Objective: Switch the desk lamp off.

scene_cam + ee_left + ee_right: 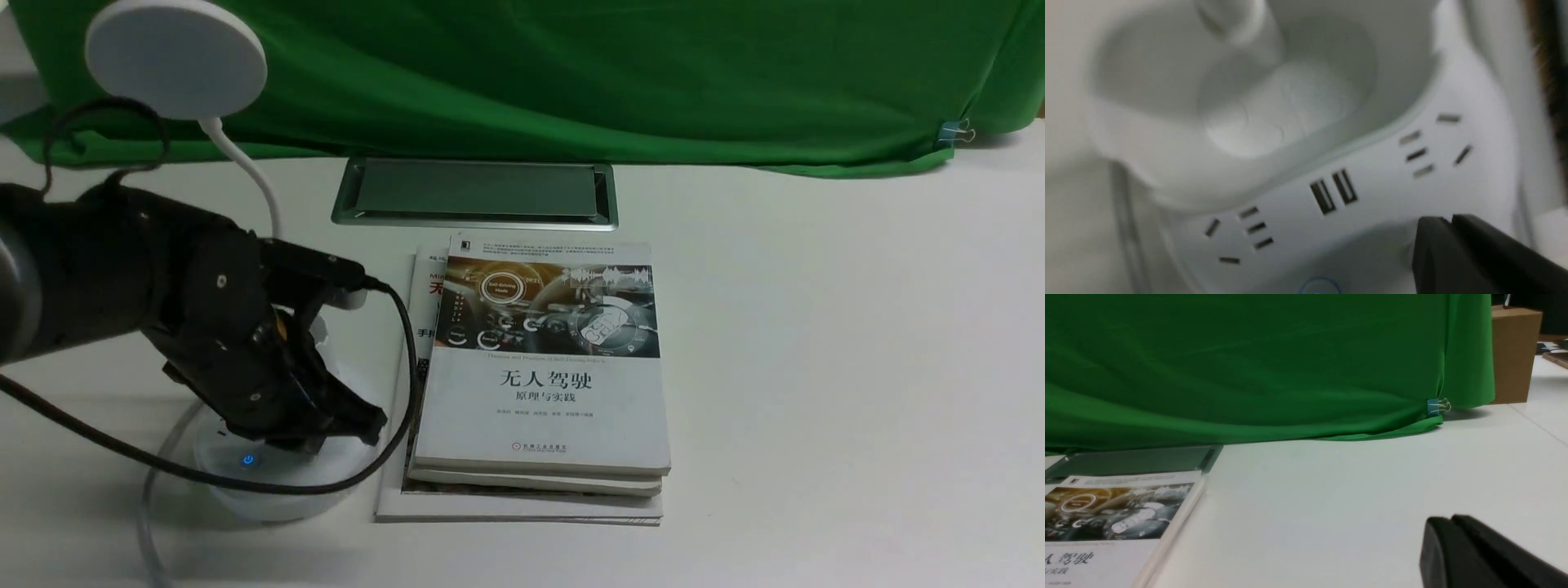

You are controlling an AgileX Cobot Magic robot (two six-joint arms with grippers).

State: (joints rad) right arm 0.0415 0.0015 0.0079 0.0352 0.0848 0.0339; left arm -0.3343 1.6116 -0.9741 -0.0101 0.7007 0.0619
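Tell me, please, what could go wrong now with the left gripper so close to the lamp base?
1. The left gripper, shut, sits beside the blue-lit button, not on it; pressing here may hit the base's other, unlit button instead.
2. The arm's black cable hangs above the desk lamp base, so a move could drag or tip the lamp.

Front view: from robot's side of table (816,367), raised, looking forward and down toward far edge and green cloth (571,73).
Left wrist view: very close, blurred, looking down onto desk lamp (1372,196) base by left edge.
Right wrist view: low over tabletop, facing far edge.
Front and right wrist share book stack (543,367), cloth, binder clip (951,132).
Front and left wrist share lamp base.
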